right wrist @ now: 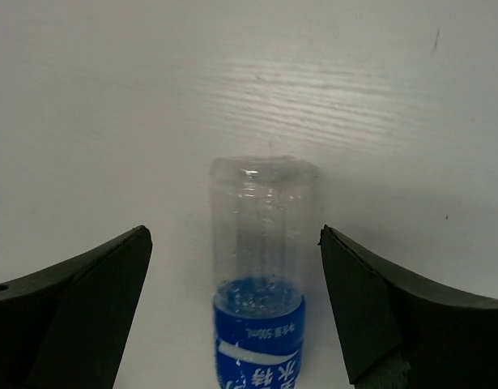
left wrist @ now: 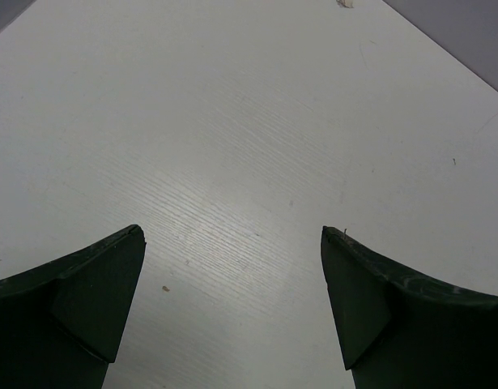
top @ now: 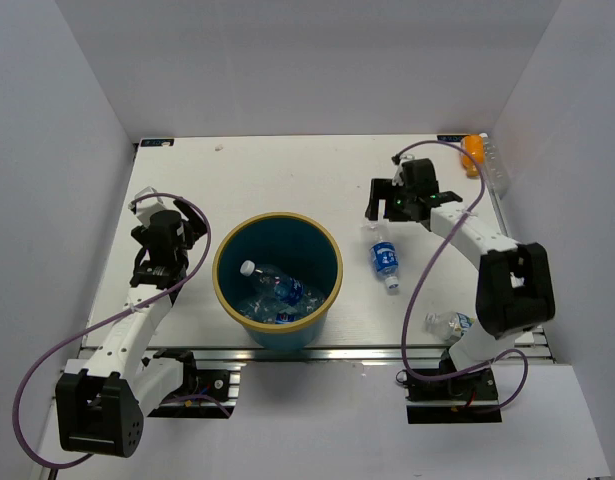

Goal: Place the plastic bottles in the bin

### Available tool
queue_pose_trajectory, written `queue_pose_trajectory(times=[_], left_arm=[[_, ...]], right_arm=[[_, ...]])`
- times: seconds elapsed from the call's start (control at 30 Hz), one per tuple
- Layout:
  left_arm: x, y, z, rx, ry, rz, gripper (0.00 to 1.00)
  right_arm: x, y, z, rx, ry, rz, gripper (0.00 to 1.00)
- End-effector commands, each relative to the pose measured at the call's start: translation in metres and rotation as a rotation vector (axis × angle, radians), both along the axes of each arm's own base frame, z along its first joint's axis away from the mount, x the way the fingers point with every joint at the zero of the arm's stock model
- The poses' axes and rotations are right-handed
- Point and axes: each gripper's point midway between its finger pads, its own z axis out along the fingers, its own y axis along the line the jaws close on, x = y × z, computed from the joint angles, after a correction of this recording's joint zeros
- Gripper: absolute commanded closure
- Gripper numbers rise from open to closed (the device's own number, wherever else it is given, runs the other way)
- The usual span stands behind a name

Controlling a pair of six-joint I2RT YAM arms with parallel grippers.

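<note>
Dark fingers (right wrist: 87, 292) of the right gripper (right wrist: 232, 235) are seen closest, spread wide on either side of a blue-labelled bottle (right wrist: 261, 267) without touching it; nothing is gripped. That bottle is laid on its side just right of the bin (top: 217, 275), with its long axis running roughly far to near, its cap toward the near edge and its clear base toward the gripper. Its cap end is cut off in the right wrist view. A purple cable (top: 424, 268) is looped just beyond it.

Several more bottles (top: 272, 288) are piled inside the bin. A fourth bottle (top: 449, 322), right of the bin and nearer, is partly hidden behind the right arm (top: 512, 285). An orange bottle (top: 472, 155) and a clear bottle (top: 495, 165) are set far right of the bin, at the back corner of the table (top: 287, 170).

The left gripper (left wrist: 232, 235), left of the bin, is held apart over the white table, grasping nothing.
</note>
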Motion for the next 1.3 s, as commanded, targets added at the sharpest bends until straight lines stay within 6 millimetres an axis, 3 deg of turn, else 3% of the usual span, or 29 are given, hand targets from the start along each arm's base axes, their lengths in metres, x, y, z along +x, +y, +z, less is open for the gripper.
queue_pose_trajectory(times=[0.0, 0.1, 0.27, 0.3, 0.37, 0.47, 0.53, 0.57, 0.63, 0.67, 0.73, 0.8, 0.83, 0.9, 0.97, 1.0, 1.03, 1.17, 1.27], left_arm=[[-0.001, 0.005, -0.001, 0.005, 0.007, 0.023, 0.02], [-0.001, 0.006, -0.001, 0.008, 0.007, 0.030, 0.02], [-0.001, 0.007, -0.004, 0.009, 0.018, 0.037, 0.02], [-0.001, 0.007, -0.005, 0.010, 0.019, 0.038, 0.02], [-0.001, 0.007, -0.005, 0.009, 0.019, 0.039, 0.02], [0.000, 0.007, -0.004, 0.009, 0.016, 0.039, 0.02], [-0.001, 0.008, -0.004, 0.011, 0.017, 0.043, 0.02], [-0.001, 0.008, -0.003, 0.011, 0.014, 0.045, 0.02], [-0.001, 0.009, -0.002, 0.011, 0.011, 0.046, 0.02], [-0.001, 0.008, -0.002, 0.009, 0.008, 0.045, 0.02], [-0.002, 0.008, -0.002, 0.008, 0.008, 0.044, 0.02], [-0.002, 0.008, -0.001, 0.008, 0.008, 0.044, 0.02], [-0.002, 0.008, -0.002, 0.009, 0.011, 0.044, 0.02], [-0.001, 0.006, -0.001, 0.004, 0.006, 0.036, 0.02], [-0.001, 0.006, -0.001, 0.005, 0.006, 0.034, 0.02], [-0.001, 0.006, -0.001, 0.003, 0.007, 0.033, 0.02], [-0.001, 0.006, 0.000, 0.002, 0.005, 0.031, 0.02], [-0.001, 0.004, -0.002, -0.004, 0.006, 0.026, 0.02], [0.000, 0.003, -0.002, -0.004, 0.007, 0.021, 0.02]], right_arm=[[-0.001, -0.020, -0.043, -0.116, 0.113, -0.074, 0.11], [-0.002, -0.019, -0.069, -0.124, 0.174, -0.071, 0.11], [-0.003, -0.018, -0.085, -0.136, 0.205, -0.061, 0.15], [-0.003, -0.018, -0.086, -0.138, 0.202, -0.055, 0.19], [0.001, -0.013, -0.079, -0.117, 0.176, -0.039, 0.41], [0.007, -0.001, -0.047, -0.055, 0.101, 0.004, 0.56], [0.017, 0.007, 0.000, -0.010, -0.002, 0.037, 0.60], [0.021, 0.016, 0.043, 0.034, -0.093, 0.077, 0.61], [0.022, 0.024, 0.090, 0.067, -0.209, 0.134, 0.62], [0.017, 0.034, 0.139, 0.118, -0.338, 0.208, 0.61], [0.002, 0.048, 0.185, 0.142, -0.487, 0.318, 0.61], [-0.027, 0.067, 0.241, 0.179, -0.682, 0.477, 0.60], [-0.039, 0.073, 0.256, 0.195, -0.726, 0.526, 0.61], [-0.073, 0.093, 0.304, 0.256, -0.866, 0.662, 0.62], [-0.096, 0.111, 0.326, 0.299, -0.907, 0.756, 0.62], [-0.116, 0.127, 0.346, 0.336, -0.946, 0.811, 0.62], [-0.126, 0.136, 0.352, 0.355, -0.960, 0.845, 0.63], [-0.181, 0.179, 0.352, 0.495, -0.930, 1.047, 0.62], [-0.200, 0.200, 0.335, 0.548, -0.888, 1.142, 0.61]])
